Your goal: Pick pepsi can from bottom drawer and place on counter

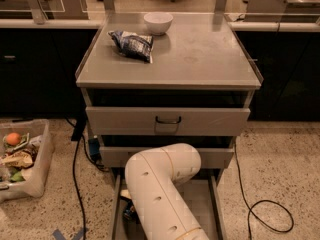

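The bottom drawer (pixel 202 204) is pulled open at the foot of the grey cabinet, and part of its flat floor shows. My white arm (pixel 160 189) bends down into it from the front. My gripper (pixel 129 213) is low in the drawer's left side, almost wholly hidden under the arm. A small dark bluish shape shows there at the arm's left edge; I cannot tell if it is the pepsi can. The counter (pixel 200 54) is the cabinet's flat grey top.
A blue-white snack bag (pixel 131 44) and a white bowl (pixel 158 22) sit at the counter's back left. Two shallower drawers (pixel 167 120) are above the open one. A clear bin of scraps (pixel 20 159) stands on the floor at left. Black cables (pixel 270 214) lie at right.
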Tool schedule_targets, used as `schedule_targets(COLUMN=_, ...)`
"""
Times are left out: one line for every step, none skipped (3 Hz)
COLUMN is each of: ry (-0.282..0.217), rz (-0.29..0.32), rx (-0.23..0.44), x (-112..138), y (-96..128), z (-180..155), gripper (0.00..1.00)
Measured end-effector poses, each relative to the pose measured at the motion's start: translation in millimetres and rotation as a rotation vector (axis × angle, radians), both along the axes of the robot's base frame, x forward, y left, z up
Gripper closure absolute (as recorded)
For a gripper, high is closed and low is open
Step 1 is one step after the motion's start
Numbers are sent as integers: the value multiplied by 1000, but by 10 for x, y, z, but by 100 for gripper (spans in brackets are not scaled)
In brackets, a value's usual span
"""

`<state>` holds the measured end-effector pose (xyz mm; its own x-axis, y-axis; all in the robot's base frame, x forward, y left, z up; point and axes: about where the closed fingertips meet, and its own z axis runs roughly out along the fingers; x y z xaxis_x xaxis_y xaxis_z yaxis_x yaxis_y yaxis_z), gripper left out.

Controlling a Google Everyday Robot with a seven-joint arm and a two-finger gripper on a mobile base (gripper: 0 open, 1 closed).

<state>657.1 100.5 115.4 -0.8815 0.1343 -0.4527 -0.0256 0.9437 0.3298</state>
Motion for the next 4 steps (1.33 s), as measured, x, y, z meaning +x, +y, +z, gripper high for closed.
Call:
schedule_targets(ry=9, rz=19, rx=39, x=-67, y=9, z=70, gripper=0)
schedule_targets(ry=18, rz=74, rx=86, x=-219, y=47, z=187, gripper=0)
schedule_targets(ry=31, rz=206, rx=106, x=-625, y=20, z=285, gripper=0)
schedule_targets(ry=25, rz=315, rx=65, x=-1035, y=-56, z=235, gripper=0)
